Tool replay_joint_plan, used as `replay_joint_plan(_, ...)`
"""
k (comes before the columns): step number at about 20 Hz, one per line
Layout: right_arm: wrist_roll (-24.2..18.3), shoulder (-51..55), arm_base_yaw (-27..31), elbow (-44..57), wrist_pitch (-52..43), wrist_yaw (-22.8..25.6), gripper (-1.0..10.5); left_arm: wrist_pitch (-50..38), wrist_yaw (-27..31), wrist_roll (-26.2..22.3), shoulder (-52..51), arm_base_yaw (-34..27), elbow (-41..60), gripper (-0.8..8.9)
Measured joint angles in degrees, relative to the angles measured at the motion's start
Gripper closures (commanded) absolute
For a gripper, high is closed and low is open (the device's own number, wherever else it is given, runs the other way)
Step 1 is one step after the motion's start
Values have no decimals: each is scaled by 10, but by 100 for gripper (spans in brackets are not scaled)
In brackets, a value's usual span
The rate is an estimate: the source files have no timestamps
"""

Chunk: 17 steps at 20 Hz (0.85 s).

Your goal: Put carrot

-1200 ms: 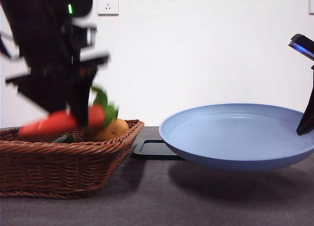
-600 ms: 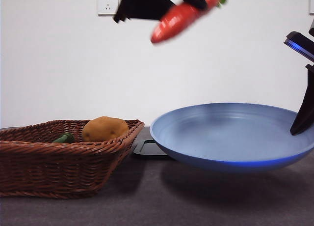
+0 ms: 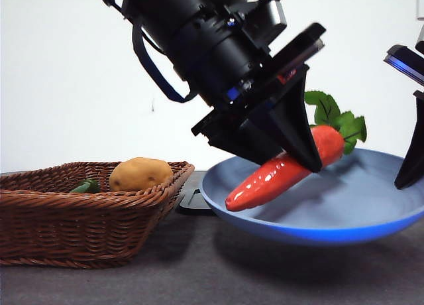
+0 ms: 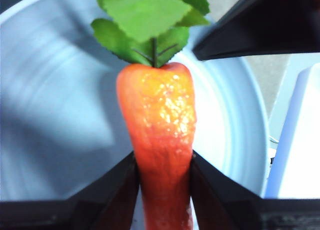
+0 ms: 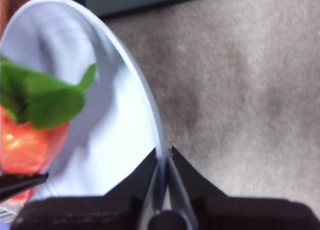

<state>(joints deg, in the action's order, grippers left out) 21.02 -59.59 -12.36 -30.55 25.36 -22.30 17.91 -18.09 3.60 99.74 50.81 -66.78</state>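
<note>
The left gripper pinched the glossy red-orange toy carrot between its two black jaws, which pressed against either side of the middle of the vegetable and stood only as far apart as the carrot was thick. The carrot hung tilted over the pale blue round plate, its pointed tip low near the plate's near rim and its tuft of green leaves raised toward the back; whether the tip touched the plate could not be told. The big dark arm reached in from the upper left of the front view. The right gripper was closed on the far-right rim of the same plate, its jaws clamped tight on the thin edge. To the left, close beside the plate, a brown woven wicker basket sat on the grey table, holding a rounded yellow-brown potato and a small green vegetable
</note>
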Motion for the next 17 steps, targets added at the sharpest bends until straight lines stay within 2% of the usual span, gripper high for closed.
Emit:
replay_joint_plan(4,0,0,0,0,17,0,943,-1,3,0,0,0,0,546)
replay_joint_plan(6,0,0,0,0,25,-1,943,-5,16,0,0,0,0,542)
replay_joint_plan(10,9,0,0,0,42,-13,943,-4,14,32,-16,-1,0,542)
replay_joint_plan(15,16,-8,13,-4,44,-13,943,23,17,40,-157,-5,0,543)
replay_joint_plan(17,16,-35,27,-25,44,-13,943,56,37,40,-217,-7,0,543)
